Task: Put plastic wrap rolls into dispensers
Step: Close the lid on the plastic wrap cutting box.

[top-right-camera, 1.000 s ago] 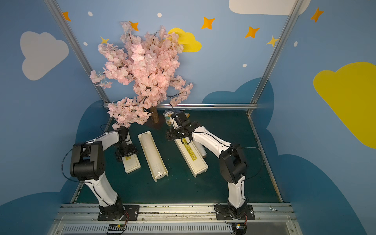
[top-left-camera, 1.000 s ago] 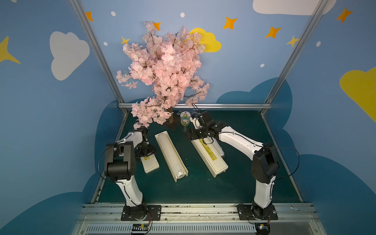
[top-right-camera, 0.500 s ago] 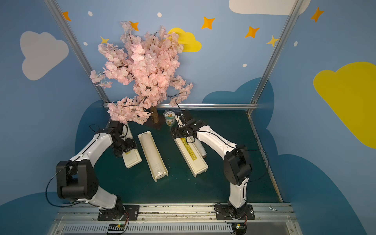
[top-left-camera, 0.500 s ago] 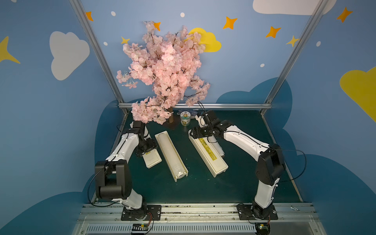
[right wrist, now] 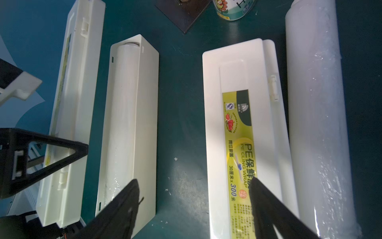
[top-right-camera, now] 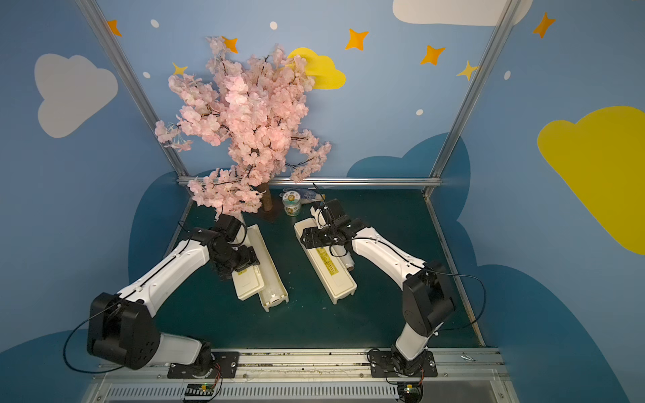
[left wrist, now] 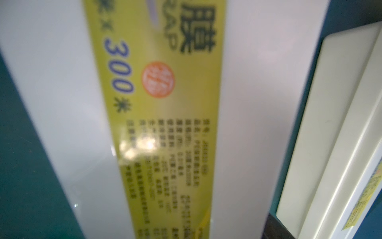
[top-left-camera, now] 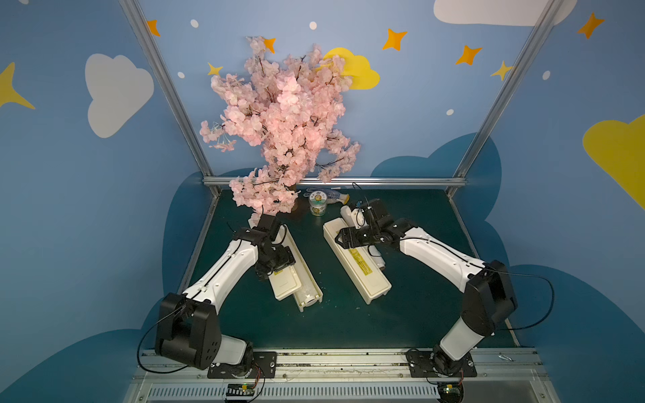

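Note:
The left dispenser lies open; its tray point(top-left-camera: 309, 279) point(right wrist: 147, 124) holds a plastic wrap roll point(right wrist: 124, 115). Its lid point(top-left-camera: 288, 284) point(right wrist: 72, 107) is held up partly over the tray, and its yellow label point(left wrist: 165, 124) fills the left wrist view. My left gripper point(top-left-camera: 279, 267) point(top-right-camera: 246, 267) grips that lid above the table, jaws wide around it; one of its fingers point(right wrist: 41, 157) shows above the lid. The right dispenser point(top-left-camera: 363, 272) point(right wrist: 215, 124) is closed, with a second roll point(top-left-camera: 371, 249) point(right wrist: 318, 124) loose along its far side. My right gripper point(top-left-camera: 340, 240) point(right wrist: 194, 196) stands open and empty above it.
A pink blossom tree point(top-left-camera: 279, 122) stands at the back on a dark base point(right wrist: 186, 18). A small round jar point(top-left-camera: 317, 206) and a clear bottle with a yellow cap point(top-left-camera: 335, 199) sit beside it. Metal frame rails bound the green mat point(top-left-camera: 349, 324).
The left arm has dropped its elbow and stretched out, lifting the lid and bringing it partly over the tray. The right gripper has shifted slightly nearer. It stays open.

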`<state>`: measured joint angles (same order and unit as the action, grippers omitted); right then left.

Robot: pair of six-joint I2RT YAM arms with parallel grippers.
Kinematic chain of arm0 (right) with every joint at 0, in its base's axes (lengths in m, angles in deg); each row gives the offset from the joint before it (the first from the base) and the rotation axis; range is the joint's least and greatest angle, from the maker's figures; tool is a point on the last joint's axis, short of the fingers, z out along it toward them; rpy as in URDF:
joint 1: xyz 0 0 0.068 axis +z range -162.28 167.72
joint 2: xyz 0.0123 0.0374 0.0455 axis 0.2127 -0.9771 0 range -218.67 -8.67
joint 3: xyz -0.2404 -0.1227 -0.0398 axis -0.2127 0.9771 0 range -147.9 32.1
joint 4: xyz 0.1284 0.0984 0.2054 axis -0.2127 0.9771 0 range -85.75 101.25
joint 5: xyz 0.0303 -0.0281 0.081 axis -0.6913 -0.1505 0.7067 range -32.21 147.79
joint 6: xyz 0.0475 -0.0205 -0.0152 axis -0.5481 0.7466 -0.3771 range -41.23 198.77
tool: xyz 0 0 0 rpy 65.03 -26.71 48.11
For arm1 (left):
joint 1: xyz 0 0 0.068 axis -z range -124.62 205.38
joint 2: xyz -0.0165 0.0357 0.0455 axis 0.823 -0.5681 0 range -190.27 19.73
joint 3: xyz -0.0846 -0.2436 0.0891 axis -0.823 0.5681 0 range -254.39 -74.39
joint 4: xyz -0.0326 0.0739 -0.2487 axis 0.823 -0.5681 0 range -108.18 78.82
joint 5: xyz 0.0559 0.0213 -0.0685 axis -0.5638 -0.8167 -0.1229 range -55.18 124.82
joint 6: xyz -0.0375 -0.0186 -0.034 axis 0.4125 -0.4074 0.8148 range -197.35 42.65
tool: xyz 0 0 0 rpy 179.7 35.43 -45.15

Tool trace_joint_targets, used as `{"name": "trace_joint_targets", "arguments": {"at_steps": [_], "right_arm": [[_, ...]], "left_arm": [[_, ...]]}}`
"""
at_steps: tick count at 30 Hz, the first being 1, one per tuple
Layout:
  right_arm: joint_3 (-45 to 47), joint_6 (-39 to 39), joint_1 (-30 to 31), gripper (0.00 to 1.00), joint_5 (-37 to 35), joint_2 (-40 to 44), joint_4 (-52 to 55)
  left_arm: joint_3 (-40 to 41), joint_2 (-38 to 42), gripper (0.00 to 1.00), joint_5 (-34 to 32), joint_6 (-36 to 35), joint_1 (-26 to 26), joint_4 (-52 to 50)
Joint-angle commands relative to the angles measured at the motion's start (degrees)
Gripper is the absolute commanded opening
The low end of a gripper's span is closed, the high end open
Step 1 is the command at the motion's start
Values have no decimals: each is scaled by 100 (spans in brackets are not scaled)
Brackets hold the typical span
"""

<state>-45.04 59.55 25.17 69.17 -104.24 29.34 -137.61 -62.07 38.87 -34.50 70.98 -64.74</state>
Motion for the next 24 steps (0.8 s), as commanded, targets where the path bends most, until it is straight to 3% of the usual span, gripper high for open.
{"name": "trace_joint_targets", "arguments": {"at_steps": [1, 10, 24], "right_arm": [[115, 42, -62, 83, 84, 408, -170], [513, 15, -172, 83, 281, 678, -341], [966, -58, -417, 83, 479, 942, -572]], "left_arm": [[-189, -192, 74, -165, 506, 247, 21], [-618, -951, 75, -282, 941, 908, 84], [-1016, -1488, 75, -508, 1153, 1356, -376]]}}
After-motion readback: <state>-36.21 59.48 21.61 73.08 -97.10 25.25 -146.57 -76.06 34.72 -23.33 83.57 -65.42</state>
